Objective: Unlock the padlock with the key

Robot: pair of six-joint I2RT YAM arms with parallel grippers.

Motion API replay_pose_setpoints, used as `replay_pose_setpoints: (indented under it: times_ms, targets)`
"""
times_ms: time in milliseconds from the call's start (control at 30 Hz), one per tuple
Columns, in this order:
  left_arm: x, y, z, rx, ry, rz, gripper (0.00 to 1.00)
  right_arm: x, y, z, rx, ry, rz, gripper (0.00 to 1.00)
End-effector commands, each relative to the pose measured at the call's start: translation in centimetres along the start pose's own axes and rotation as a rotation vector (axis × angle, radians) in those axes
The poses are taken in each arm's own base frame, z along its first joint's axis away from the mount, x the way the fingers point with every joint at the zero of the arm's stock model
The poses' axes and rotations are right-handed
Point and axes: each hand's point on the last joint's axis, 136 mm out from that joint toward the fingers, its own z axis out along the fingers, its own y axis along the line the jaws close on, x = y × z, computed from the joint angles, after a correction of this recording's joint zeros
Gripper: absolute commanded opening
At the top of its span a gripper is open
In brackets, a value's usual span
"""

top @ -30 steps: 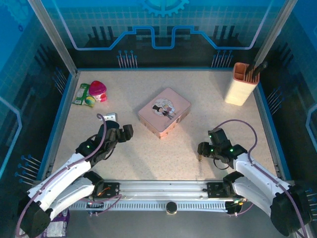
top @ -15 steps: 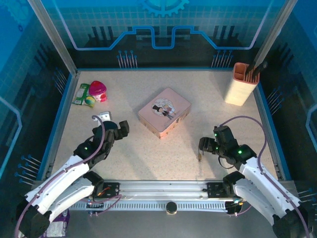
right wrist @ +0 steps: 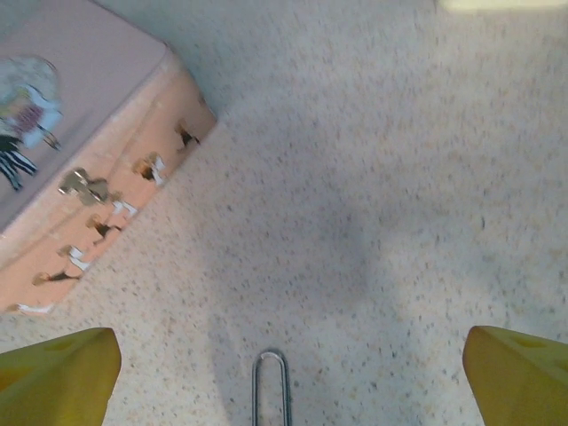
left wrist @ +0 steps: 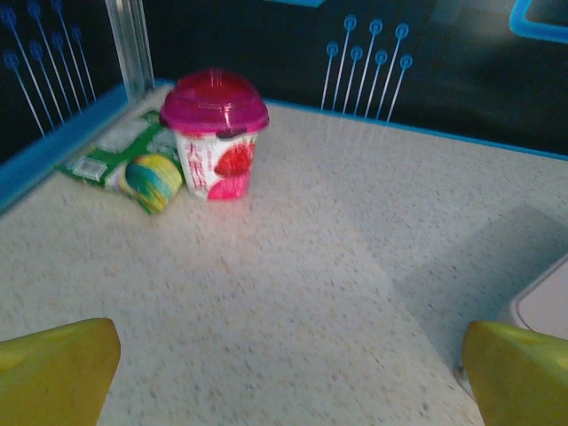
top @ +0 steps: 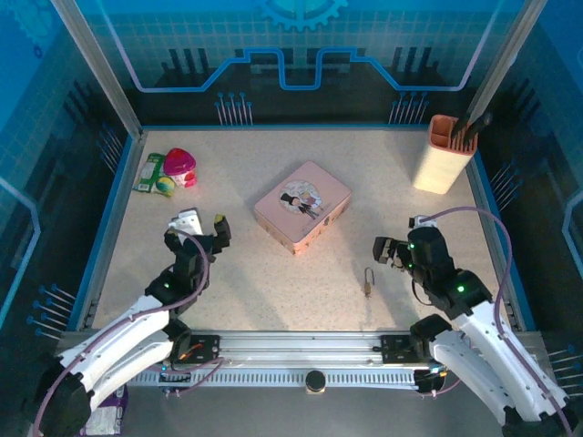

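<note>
Pulled back off the padlock [top: 367, 283], right gripper [top: 383, 251] spread wide, holding nothing. Left gripper [top: 196, 232] wide and empty too. Leave the brass body, keep drawing back.

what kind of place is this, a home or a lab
Probably a robot test cell, not a home: printed blue panels wall in a speckled table, and a metal rail carries the left arm and right arm.

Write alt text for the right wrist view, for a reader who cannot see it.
The silver shackle loop of the padlock lies on the speckled table at the bottom edge, midway between the yellow fingertips of the open right gripper. A pink tin with a cartoon print sits at upper left.
</note>
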Motion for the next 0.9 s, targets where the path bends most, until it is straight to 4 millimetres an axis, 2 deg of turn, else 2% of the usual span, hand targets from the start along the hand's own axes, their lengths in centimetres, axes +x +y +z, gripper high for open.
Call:
replay_pose_setpoints:
  times_ms: [0,67,233,367,500,700,800,833,867]
  targets:
    - [-3.2,1.0,0.1,-0.044,-0.17,0.035,0.99,-3.1,0.0,-1.1,-0.01,-0.161,-0.052,1.0]
    - [-3.1,1.7,0.7,-0.075,-0.171,0.034,0.99,-3.8,0.1,-1.3,-0.028,-0.237,-0.056,1.0]
    - [-1.8,2.6,3.4,-0.129,-0.091,0.083,0.99,-5.8,1.7,-2.4,-0.143,-0.506,-0.187,1.0]
    - [-0.6,3.0,5.5,-0.158,-0.059,0.131,0.99,-6.8,1.1,-2.7,-0.078,-0.616,-0.28,1.0]
    - [1.2,2.1,7.4,-0.126,-0.052,0.223,0.99,-7.0,0.7,-1.5,0.005,-0.625,-0.378,1.0]
    - [1.2,-0.6,8.5,0.037,-0.11,0.261,0.99,-6.3,0.8,1.5,0.053,-0.596,-0.471,1.0]
    - [2.4,-2.0,9.5,0.133,-0.079,0.266,0.99,-6.1,0.7,2.4,0.066,-0.616,-0.491,1.0]
    - [2.7,-2.3,9.8,0.149,-0.087,0.275,0.99,-6.0,0.6,2.7,0.073,-0.617,-0.499,1.0]
    - [2.3,-1.6,10.0,0.105,-0.11,0.261,0.99,-5.9,0.4,3.0,0.083,-0.614,-0.503,1.0]
